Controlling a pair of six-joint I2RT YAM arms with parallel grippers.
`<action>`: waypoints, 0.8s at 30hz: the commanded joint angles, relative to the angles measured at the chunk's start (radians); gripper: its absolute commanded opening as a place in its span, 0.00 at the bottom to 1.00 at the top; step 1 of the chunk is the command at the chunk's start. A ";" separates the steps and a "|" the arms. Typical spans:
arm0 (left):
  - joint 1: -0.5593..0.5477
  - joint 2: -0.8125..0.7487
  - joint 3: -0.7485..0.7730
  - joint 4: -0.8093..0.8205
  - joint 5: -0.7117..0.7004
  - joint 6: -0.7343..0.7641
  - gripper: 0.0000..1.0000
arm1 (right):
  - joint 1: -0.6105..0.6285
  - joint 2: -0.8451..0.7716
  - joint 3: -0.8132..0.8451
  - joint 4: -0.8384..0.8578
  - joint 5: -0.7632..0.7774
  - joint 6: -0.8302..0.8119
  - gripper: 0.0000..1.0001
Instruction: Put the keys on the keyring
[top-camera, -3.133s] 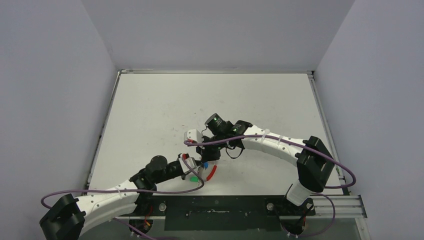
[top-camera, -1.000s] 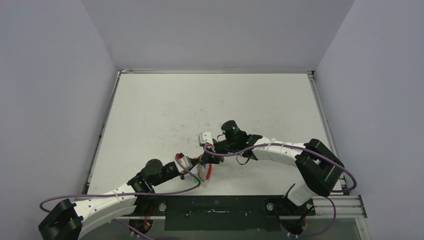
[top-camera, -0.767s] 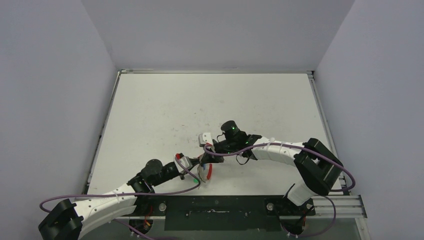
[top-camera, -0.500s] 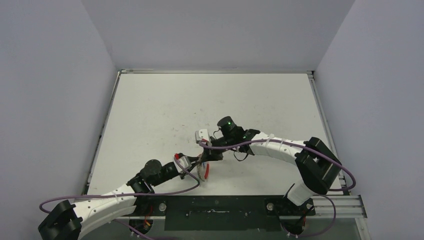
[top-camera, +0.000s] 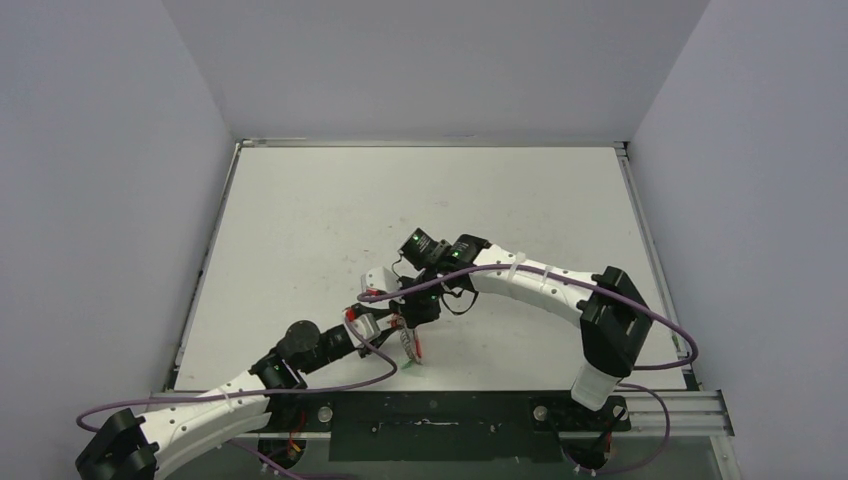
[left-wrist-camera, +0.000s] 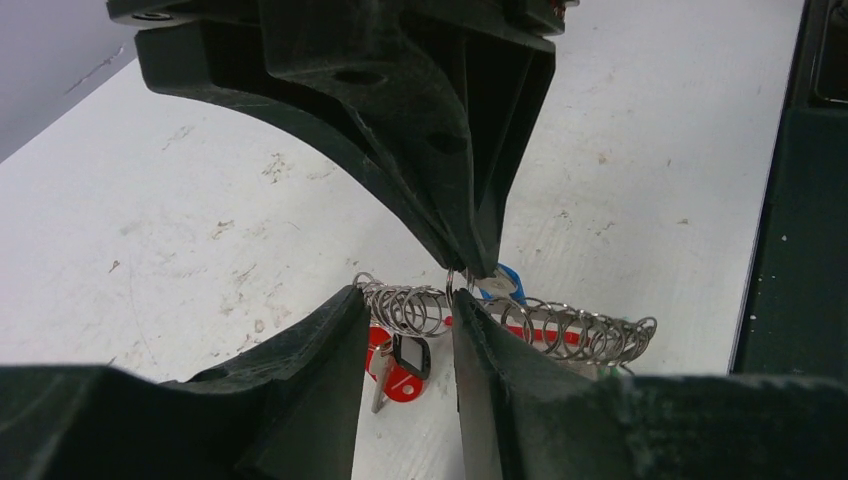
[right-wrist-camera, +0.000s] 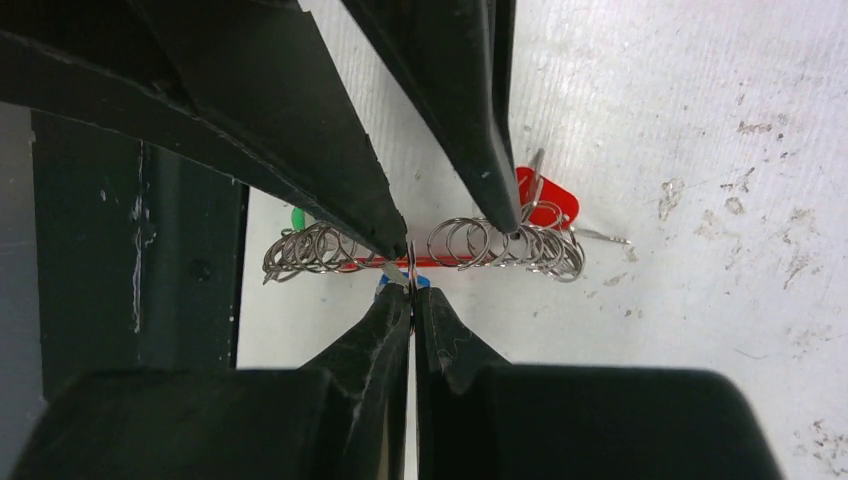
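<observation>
1. Top camera: The two arms meet over the near middle of the white table (top-camera: 420, 200). The left gripper (top-camera: 388, 324) reaches in from the lower left and the right gripper (top-camera: 413, 320) comes down from the right. Their tips sit close together over the keyring (top-camera: 409, 348), which is held up above the table near its front edge. From this height neither gripper's jaws can be made out, and the keys are too small to tell apart.

2. Left wrist camera: The left gripper (left-wrist-camera: 407, 300) has its jaws partly apart, one finger on each side of a stretch of the keyring (left-wrist-camera: 580, 330), and no grip on it shows. The right gripper (left-wrist-camera: 470, 268) descends from above with its jaws pinched together on a single wire loop near the coil's middle. The blue key (left-wrist-camera: 508, 278) sits just beside those tips, against the coil. The red key (left-wrist-camera: 400, 378) hangs in the air under the coil's left part, seen through the gap between the left fingers.

3. Right wrist camera: The right gripper (right-wrist-camera: 410, 292) is pressed tight, with a thin loop of the keyring (right-wrist-camera: 310, 248) caught between its tips. The coil runs left to right above the table just beyond. The blue key (right-wrist-camera: 386, 284) peeks out under the tips. The left gripper (right-wrist-camera: 457, 238) points in from the top with its fingers spread, one tip beside the pinched loop and the other on the coil's right part. The green key (right-wrist-camera: 297, 216) shows behind the coil's left end, and the red key (right-wrist-camera: 548, 203) touches its right end. Whether any key is threaded on cannot be told.
</observation>
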 joint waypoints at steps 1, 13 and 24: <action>0.001 -0.007 0.032 -0.014 -0.010 0.011 0.35 | 0.031 0.013 0.102 -0.153 0.087 -0.035 0.00; 0.001 0.118 0.037 0.097 0.088 0.011 0.33 | 0.074 0.067 0.171 -0.192 0.086 -0.037 0.00; -0.002 0.184 0.046 0.172 0.139 0.005 0.34 | 0.080 0.068 0.168 -0.176 0.098 -0.036 0.00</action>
